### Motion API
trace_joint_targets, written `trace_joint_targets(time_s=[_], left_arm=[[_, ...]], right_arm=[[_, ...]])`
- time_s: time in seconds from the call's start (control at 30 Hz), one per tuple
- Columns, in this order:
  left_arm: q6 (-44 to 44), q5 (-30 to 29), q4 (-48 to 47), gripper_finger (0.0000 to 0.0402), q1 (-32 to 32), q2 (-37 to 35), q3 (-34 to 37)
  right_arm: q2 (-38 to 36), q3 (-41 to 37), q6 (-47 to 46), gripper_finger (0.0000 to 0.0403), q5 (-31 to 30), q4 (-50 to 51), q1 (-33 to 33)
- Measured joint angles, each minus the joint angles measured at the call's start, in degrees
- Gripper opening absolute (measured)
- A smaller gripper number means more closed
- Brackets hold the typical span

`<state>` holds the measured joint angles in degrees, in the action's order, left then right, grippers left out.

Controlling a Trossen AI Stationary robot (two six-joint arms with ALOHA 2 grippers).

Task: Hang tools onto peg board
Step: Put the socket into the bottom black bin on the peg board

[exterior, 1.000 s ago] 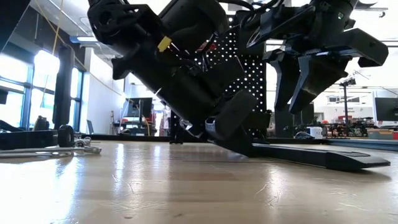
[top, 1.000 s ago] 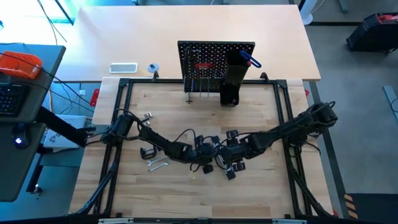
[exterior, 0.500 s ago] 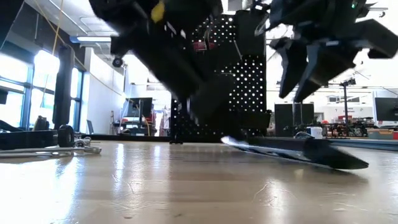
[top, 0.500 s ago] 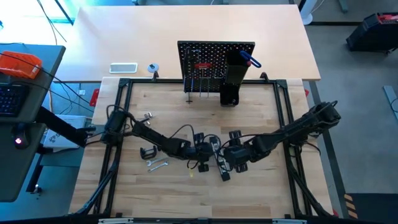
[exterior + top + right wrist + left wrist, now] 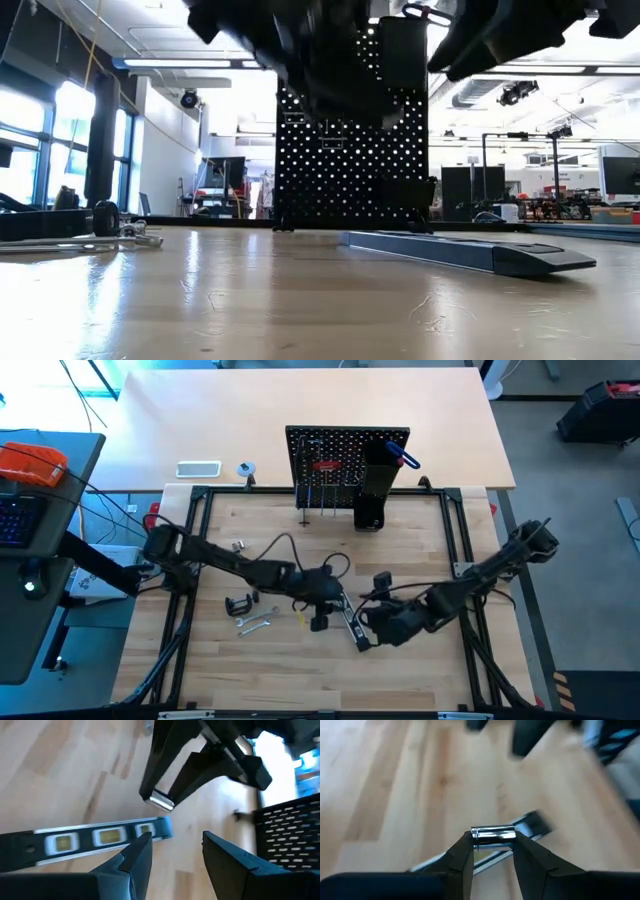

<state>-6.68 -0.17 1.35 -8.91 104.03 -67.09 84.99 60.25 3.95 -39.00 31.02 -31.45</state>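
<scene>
1. Wooden table (image 5: 420, 540) inside black frame: bare wood along near edge and right edge; free room also between middle and far edge.
2. At far edge, middle: upright black perforated peg board (image 5: 335, 450), with tall black box holder (image 5: 375, 485) on it.
3. Toward left edge: black C-clamp (image 5: 238, 604) and two silver wrenches (image 5: 255, 625), flat on wood, near each other.
4. At table middle: left gripper (image 5: 493, 838), closed on short silver metal cylinder (image 5: 493, 833), held crosswise between the fingertips, above the wood.
5. Just beside, toward right edge: right gripper (image 5: 176, 837), fingers apart, nothing between them.
6. Under both: long black-and-silver bar (image 5: 352, 626), flat, long axis slanting from middle toward near-right corner.
</scene>
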Motion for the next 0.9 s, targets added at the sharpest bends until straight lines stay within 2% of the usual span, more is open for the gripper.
trace_joint_targets(time_s=[0.23, 0.37, 0.53, 0.9], left_arm=[[-1.8, 19.3, 7.2, 0.0097, 3.9, -2.4, 0.0], [-4.9, 25.8, 12.7, 0.0097, 5.4, -2.1, 0.0], [-7.1, 28.4, 16.5, 0.0097, 6.1, -2.0, 0.0], [-7.7, 28.6, 18.9, 0.0097, 6.3, -2.0, 0.0]], right_arm=[[0.1, 0.0, 5.8, 0.0165, -11.1, -3.5, -4.6], [0.1, 0.0, 9.6, 0.0164, -12.7, -7.6, -5.7], [0.1, 0.0, 11.6, 0.0164, -12.3, -10.7, -5.8], [0.1, 0.0, 16.8, 0.0164, -10.5, -17.8, -4.2]])
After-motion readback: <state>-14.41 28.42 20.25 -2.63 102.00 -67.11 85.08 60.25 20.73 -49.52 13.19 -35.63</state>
